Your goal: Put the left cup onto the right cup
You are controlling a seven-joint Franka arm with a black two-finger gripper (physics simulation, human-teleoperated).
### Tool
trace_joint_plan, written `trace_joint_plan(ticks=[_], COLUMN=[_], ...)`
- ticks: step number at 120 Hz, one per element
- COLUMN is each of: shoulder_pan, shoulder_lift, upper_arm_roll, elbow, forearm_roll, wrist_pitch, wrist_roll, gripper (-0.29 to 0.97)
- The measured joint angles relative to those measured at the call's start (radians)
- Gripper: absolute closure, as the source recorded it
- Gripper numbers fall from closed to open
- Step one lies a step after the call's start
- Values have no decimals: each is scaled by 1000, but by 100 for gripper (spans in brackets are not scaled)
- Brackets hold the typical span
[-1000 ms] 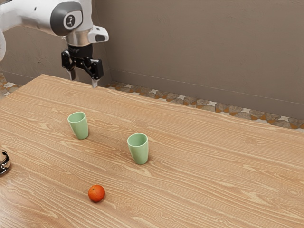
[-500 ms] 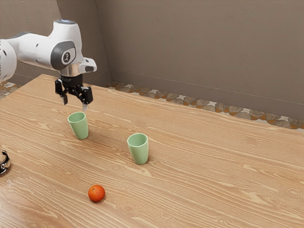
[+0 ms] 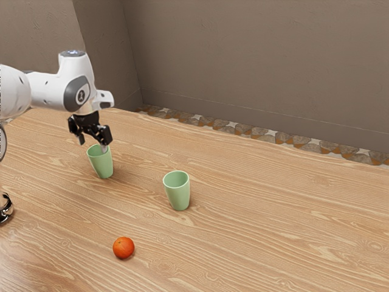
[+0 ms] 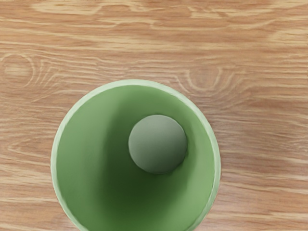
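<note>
Two pale green cups stand upright on the wooden table. The left cup [image 3: 101,162] is toward the exterior view's left, the right cup [image 3: 177,190] nearer the middle. My gripper [image 3: 92,142] hangs open just above the left cup's rim, one fingertip at its far edge. In the wrist view I look straight down into the left cup [image 4: 110,163], directly under my hand, with its round bottom visible inside.
An orange [image 3: 123,247] lies on the table [image 3: 267,207] in front of the cups. A metal object [image 3: 5,207] pokes in at the exterior view's left edge. Grey walls and a pebble strip [image 3: 261,132] run behind the table.
My arm has come down and toward the exterior view's left, from well above and behind the left cup to just over its rim. Cups and orange have stayed put.
</note>
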Motion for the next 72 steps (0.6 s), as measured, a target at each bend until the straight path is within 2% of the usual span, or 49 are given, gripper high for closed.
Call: trace_joint_plan(ticks=[72], shoulder_pan=[0], shoulder_lift=[111], upper_arm_roll=[-32], elbow=[71], forearm_roll=[-35], wrist_pitch=[61], wrist_roll=[115], gripper=[0])
